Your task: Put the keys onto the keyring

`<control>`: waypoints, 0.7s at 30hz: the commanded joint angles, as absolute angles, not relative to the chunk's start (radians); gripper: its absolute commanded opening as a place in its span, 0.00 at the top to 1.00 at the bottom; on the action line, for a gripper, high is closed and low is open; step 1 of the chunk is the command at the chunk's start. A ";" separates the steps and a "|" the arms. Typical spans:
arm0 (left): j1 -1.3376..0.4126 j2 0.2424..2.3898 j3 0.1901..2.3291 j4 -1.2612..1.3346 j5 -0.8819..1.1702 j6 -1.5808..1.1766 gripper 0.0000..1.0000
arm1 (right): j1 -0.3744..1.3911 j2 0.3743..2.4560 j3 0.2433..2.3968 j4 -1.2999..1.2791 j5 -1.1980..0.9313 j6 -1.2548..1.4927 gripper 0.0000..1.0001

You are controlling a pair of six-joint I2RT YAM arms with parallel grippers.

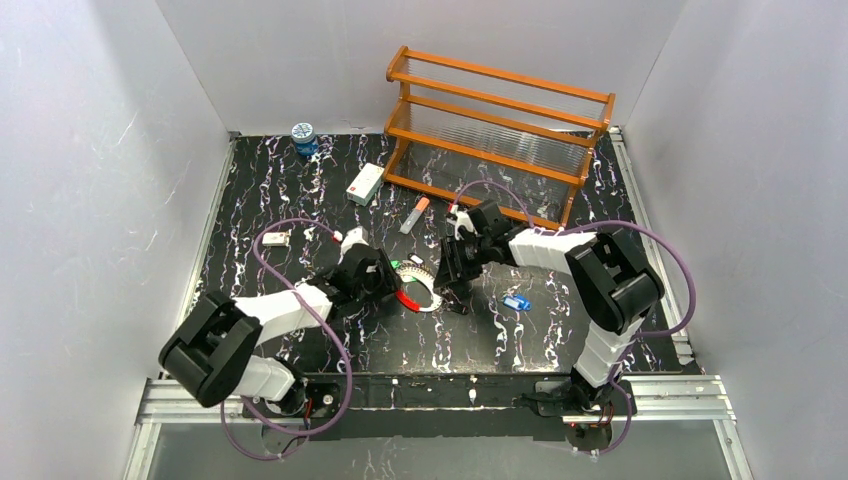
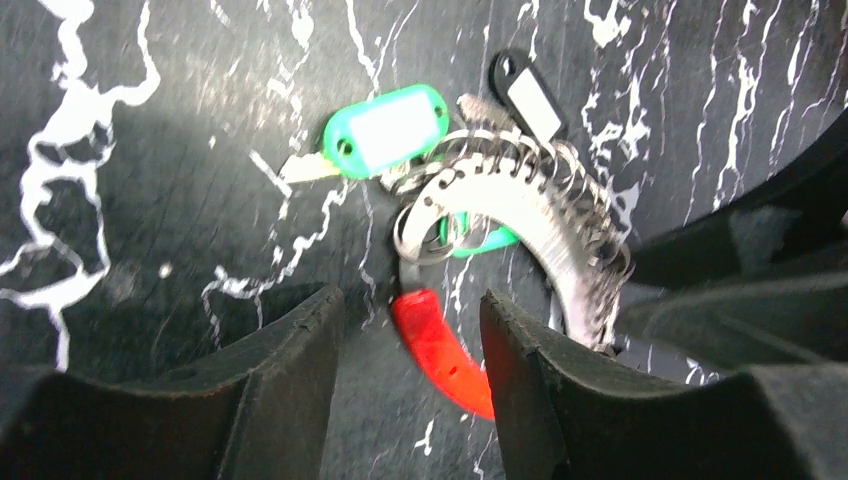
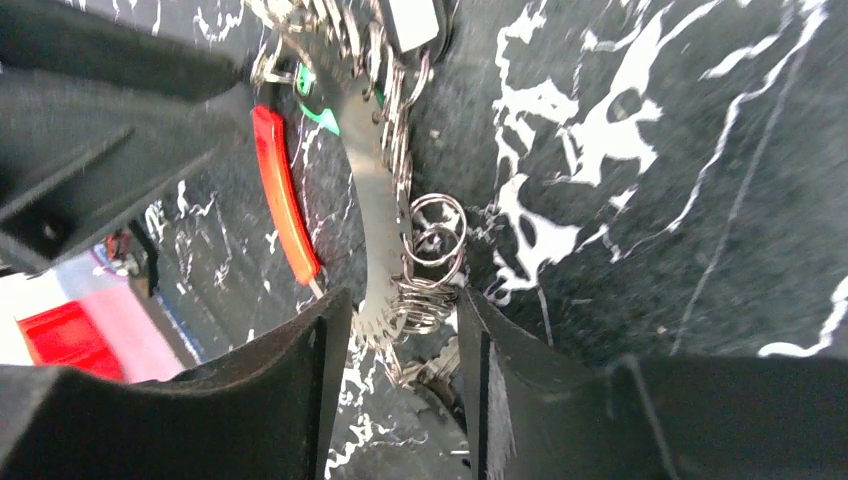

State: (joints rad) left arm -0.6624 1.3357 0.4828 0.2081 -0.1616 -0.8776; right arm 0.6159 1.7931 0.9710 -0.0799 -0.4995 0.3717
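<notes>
Top view: the keyring [image 1: 424, 297] lies mid-worktop [image 1: 300, 190] between the left claw [image 1: 388, 282] and the right claw [image 1: 455, 272], likely so each steadies one side. A blue key [image 1: 516, 301] lies apart to the right. The claw tips are hidden.

Left wrist: the fingers [image 2: 290, 380] are half spread astride the red section. I cannot tell if they pinch it. The green key [image 2: 385, 130] is blurred.

Right wrist: the fingers [image 3: 300, 390] straddle the silver band and small rings [image 3: 437, 238]. The near end is cut off.
</notes>
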 commanded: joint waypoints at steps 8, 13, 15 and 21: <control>-0.580 1.494 0.587 0.197 -0.077 -0.804 0.49 | 0.636 1.724 0.919 -0.071 -0.505 0.421 0.46; -0.565 1.394 0.581 0.087 -0.149 -0.741 0.48 | 0.625 1.656 0.916 -0.109 -0.407 0.392 0.41; -0.563 1.341 0.569 0.050 -0.181 -0.717 0.48 | 0.611 1.630 0.905 -0.115 -0.384 0.388 0.41; -0.555 1.138 0.475 0.047 -0.225 -0.693 0.45 | 0.538 1.502 0.810 -0.101 -0.305 0.406 0.39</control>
